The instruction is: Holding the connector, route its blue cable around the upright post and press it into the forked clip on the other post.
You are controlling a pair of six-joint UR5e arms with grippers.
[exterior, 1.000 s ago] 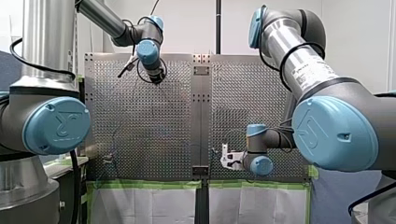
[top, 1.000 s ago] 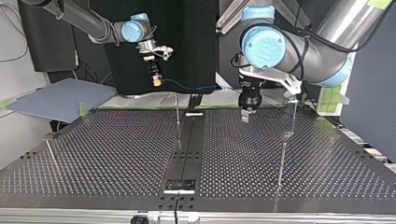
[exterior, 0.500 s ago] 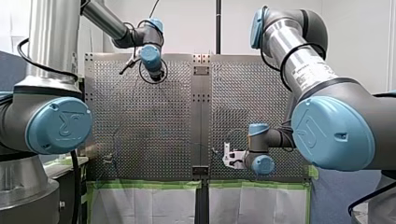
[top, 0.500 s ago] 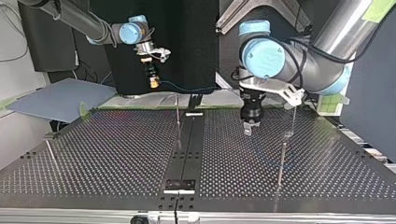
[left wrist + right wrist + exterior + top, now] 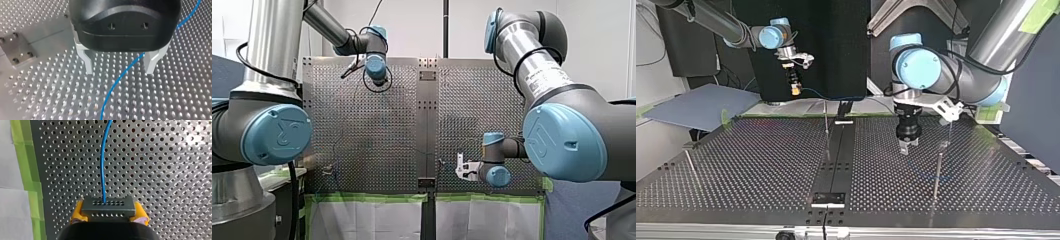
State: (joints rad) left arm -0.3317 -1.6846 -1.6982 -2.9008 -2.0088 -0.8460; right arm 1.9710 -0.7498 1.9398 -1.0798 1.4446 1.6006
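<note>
The right jaws are shut on the connector (image 5: 108, 206), with a yellow pad (image 5: 77, 215) against each end. The cable (image 5: 102, 157) leaves the connector's face straight ahead, along the line the jaws point. In the top view the right arm (image 5: 721, 22) holds the connector well above the counter (image 5: 761, 165), past its far edge at the view's left. From there the cable trails off toward the view's middle.

The left jaws are wide open and hold nothing. In the left wrist view the cable passes under them on a slant, between the two metal fingers (image 5: 86, 62) and closer to one than the other. The jaws straddle it from above without touching it. It lies low over the counter, but I cannot tell whether it rests on it.

In the top view the left arm (image 5: 941, 75) points its jaws straight down at the view's right. They hang between the thin middle post (image 5: 826, 127) and the side posts (image 5: 938, 172) further right. Which post carries the fork is too small to tell.

No loop shows around any post, so the routing seems not yet begun. The left arm is the nearer one to the slack and to the side posts. A straight drop and close would likely catch the cable, though off-centre because of its slant.
</note>
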